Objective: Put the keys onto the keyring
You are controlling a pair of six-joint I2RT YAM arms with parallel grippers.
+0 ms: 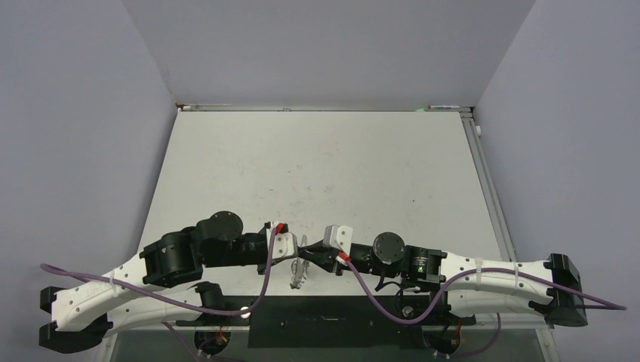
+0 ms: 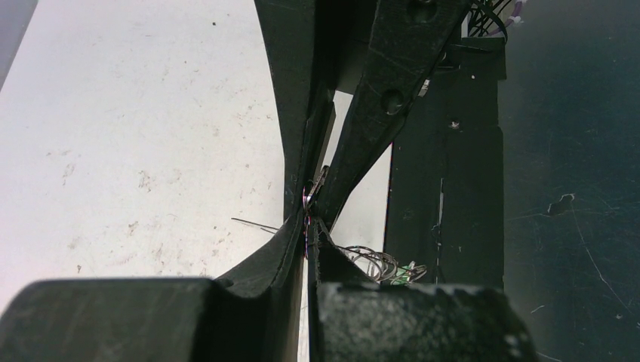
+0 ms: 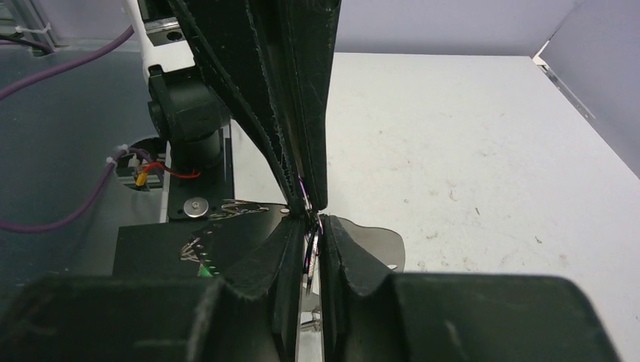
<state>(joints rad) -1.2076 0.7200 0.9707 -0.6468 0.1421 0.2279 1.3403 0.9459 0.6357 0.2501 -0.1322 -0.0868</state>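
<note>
Both arms meet tip to tip at lower centre of the top view, over the bench's (image 1: 324,173) near edge. The left gripper (image 2: 308,225) is clamped on the keyring (image 1: 300,271). The right gripper (image 3: 309,228) is pinched narrow on what looks like the same ring. The chain (image 2: 371,260) dangles. Hold the left firm and work the right gently, since a slip would probably drop everything.

Shows plain lilac-grey walls (image 1: 75,113) on three sides of a scuffed white table (image 1: 324,158), a metal rail (image 1: 489,181) along its right edge; lit softly and evenly.
</note>
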